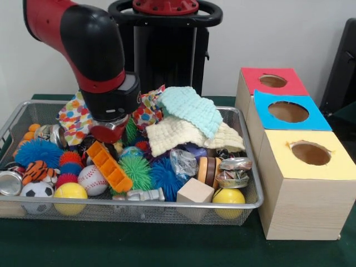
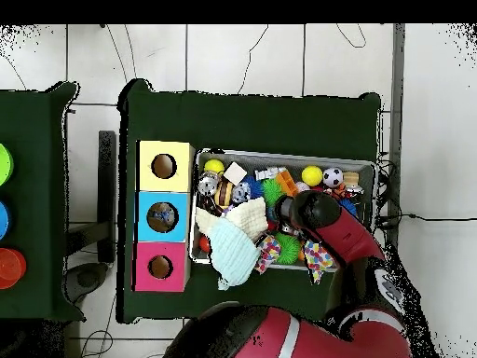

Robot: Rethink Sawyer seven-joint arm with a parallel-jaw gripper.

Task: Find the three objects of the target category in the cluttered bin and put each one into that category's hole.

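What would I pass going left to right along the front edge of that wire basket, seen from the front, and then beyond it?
Soccer ball → yellow ball → silver toy figure → wooden block → second yellow ball → box with the yellow top.

The gripper [image 1: 109, 133] is buried among the toys in the wire bin [image 1: 167, 207], so its fingers cannot be made out; in the overhead view it is covered by the arm [image 2: 331, 224]. The toys beneath the cream cloth [image 1: 183, 135] and mint cloth [image 1: 192, 108] are concealed. Something can be seen in the hole of the blue-topped box.
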